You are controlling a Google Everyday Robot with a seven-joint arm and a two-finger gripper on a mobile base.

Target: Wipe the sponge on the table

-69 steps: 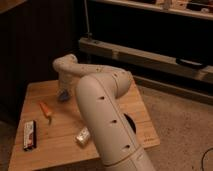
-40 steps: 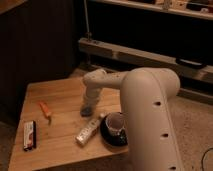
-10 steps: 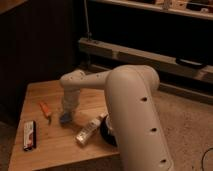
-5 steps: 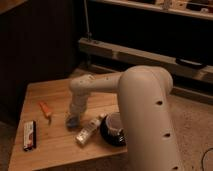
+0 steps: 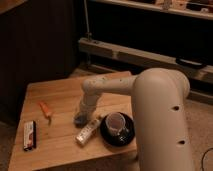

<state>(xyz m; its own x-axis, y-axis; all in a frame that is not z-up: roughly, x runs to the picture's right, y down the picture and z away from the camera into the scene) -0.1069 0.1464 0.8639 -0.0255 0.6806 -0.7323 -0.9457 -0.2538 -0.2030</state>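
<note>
The light-wood table [image 5: 55, 95] fills the lower left of the camera view. My gripper [image 5: 81, 116] points down at the table's middle, at the end of the white arm that reaches in from the right. A small bluish-grey sponge [image 5: 79, 119] sits under the gripper's tip, pressed against the wood. The gripper's lower end covers most of the sponge.
A white-silver oblong packet [image 5: 87, 131] lies just right of the sponge. A cup [image 5: 116, 123] stands on a dark plate [image 5: 107, 136] beyond it. An orange carrot-like piece [image 5: 45, 109] and a dark flat packet [image 5: 29, 135] lie to the left. The floor drops off past the table's edges.
The gripper and sponge have slid right across the table, from near the orange piece toward the white packet. The arm's big link has swung to the right.
</note>
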